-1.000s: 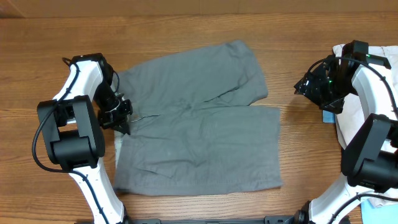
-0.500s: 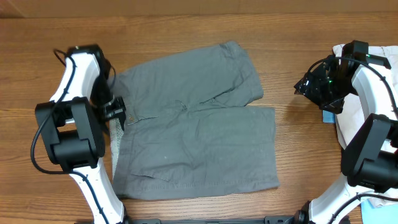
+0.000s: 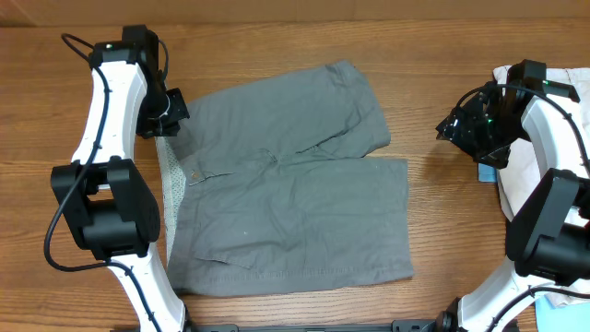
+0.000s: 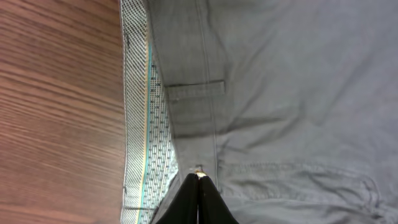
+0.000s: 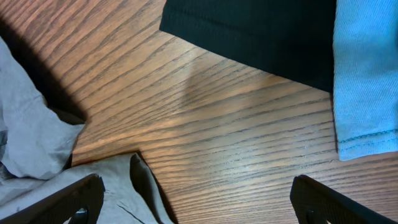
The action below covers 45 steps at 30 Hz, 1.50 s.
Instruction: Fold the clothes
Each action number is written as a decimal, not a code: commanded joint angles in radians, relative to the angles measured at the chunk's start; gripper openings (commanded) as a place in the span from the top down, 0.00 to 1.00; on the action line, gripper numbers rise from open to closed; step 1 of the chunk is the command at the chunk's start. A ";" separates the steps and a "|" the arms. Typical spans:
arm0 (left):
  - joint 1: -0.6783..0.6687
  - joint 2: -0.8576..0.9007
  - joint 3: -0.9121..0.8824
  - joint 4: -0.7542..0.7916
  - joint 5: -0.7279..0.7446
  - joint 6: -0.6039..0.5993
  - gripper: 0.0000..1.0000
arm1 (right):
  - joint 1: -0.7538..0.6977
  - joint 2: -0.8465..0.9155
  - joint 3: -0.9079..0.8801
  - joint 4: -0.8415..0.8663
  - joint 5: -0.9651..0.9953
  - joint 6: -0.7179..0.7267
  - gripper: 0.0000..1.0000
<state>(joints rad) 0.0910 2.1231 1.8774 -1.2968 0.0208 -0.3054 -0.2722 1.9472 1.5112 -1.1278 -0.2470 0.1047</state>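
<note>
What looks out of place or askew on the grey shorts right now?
The grey shorts lie unfolded with the waistband turned outward, baring a strip of white mesh lining along that edge. The upper leg splays at an angle from the lower leg.

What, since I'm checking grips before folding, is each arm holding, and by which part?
Right fingers: open, empty. Left fingers: shut at the grey shorts' waistband; whether cloth is pinched cannot be told.

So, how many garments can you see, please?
4: grey shorts mid-table; a beige piece at the right edge; a black piece and a light-blue piece in the right wrist view. More may be hidden.
</note>
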 commanded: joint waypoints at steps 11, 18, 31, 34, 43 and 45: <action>0.000 0.013 -0.097 0.083 -0.076 -0.018 0.96 | 0.002 -0.026 0.028 0.002 0.000 0.001 0.00; 0.001 0.013 -0.168 0.164 -0.084 -0.050 0.96 | 0.002 -0.026 0.028 0.002 0.000 0.001 0.00; 0.001 0.015 -0.359 0.467 -0.145 -0.039 0.96 | 0.002 -0.026 0.028 0.002 0.000 0.001 0.00; 0.001 0.015 -0.392 0.531 -0.163 -0.035 0.96 | 0.002 -0.026 0.028 0.002 0.000 0.001 0.00; 0.000 0.016 -0.521 0.834 -0.162 -0.030 0.96 | 0.002 -0.026 0.028 0.002 0.000 0.001 0.00; 0.000 0.029 -0.534 0.896 -0.157 -0.019 0.96 | 0.002 -0.026 0.028 0.002 0.000 0.001 0.00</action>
<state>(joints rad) 0.0910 2.1017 1.3911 -0.4408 -0.1326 -0.3374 -0.2726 1.9472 1.5112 -1.1271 -0.2470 0.1040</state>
